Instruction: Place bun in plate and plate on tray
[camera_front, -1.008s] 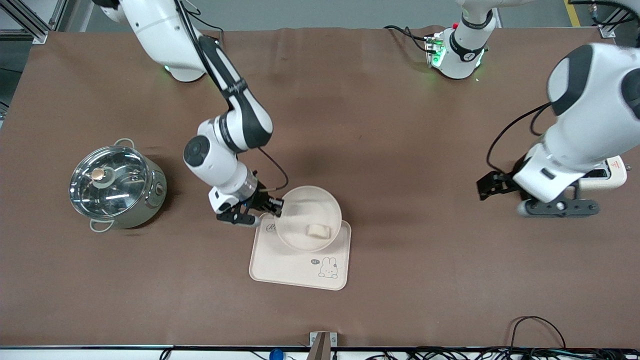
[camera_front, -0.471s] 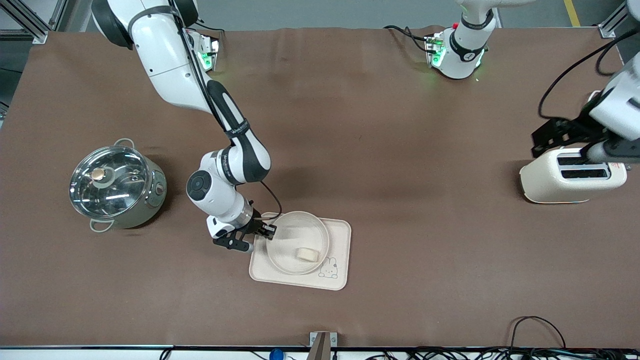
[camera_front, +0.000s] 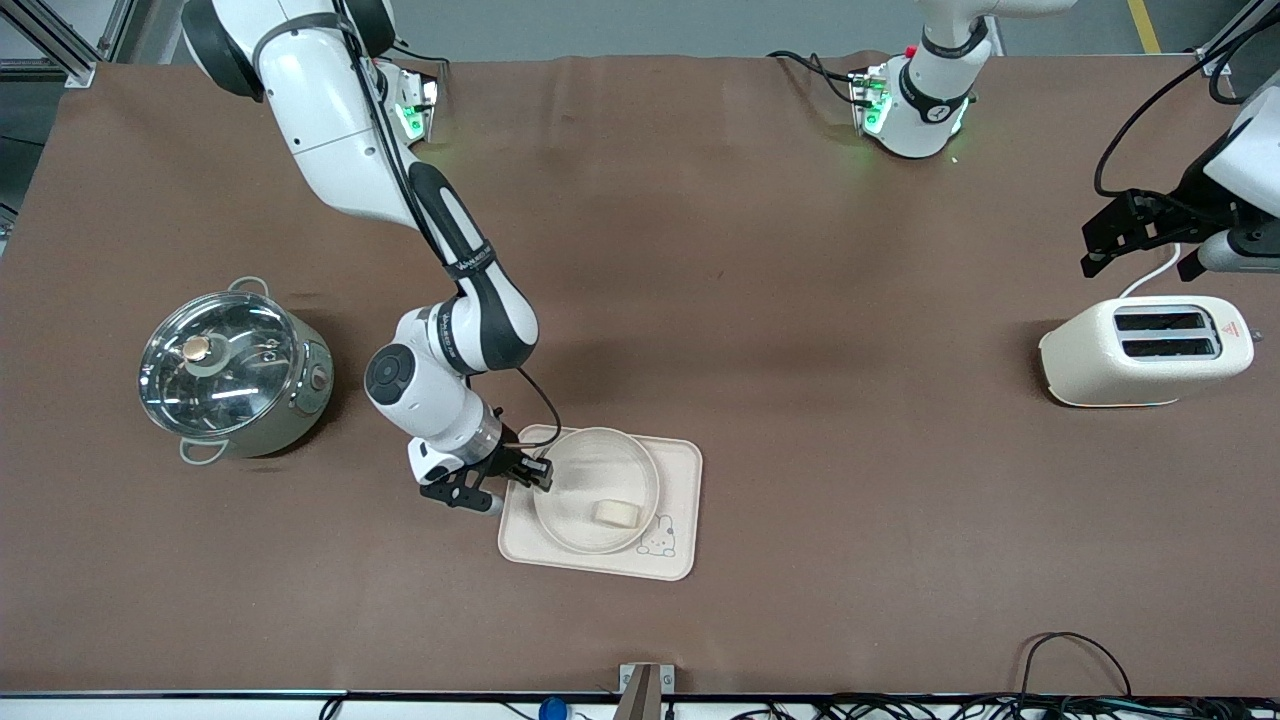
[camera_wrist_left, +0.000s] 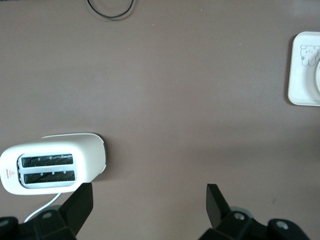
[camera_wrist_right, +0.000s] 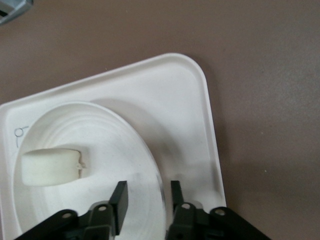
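Note:
The round cream plate (camera_front: 585, 468) lies flat on the rectangular tray (camera_front: 682, 468), and the small bun (camera_front: 616, 513) rests inside it. My right gripper (camera_front: 535, 476) sits low at the plate's edge toward the right arm's end. In the right wrist view its jaws (camera_wrist_right: 148, 188) straddle the rim of the plate (camera_wrist_right: 100, 135), open, with a gap on each side. The bun (camera_wrist_right: 49, 166) and the tray (camera_wrist_right: 175, 95) also show there. My left gripper (camera_front: 1138, 265) hangs open and empty in the air over the table beside the toaster; its wrist view (camera_wrist_left: 150, 192) shows bare cloth between the fingers.
A lidded steel pot (camera_front: 235, 368) stands toward the right arm's end. A cream toaster (camera_front: 1145, 350) stands at the left arm's end, with its cord trailing. The brown cloth covers the table. The left wrist view catches the toaster (camera_wrist_left: 55, 164) and a corner of the tray (camera_wrist_left: 302, 75).
The plate with the bun came down onto the tray and settled flat. The right gripper's jaws opened off the rim. The left arm drew up and away from the toaster.

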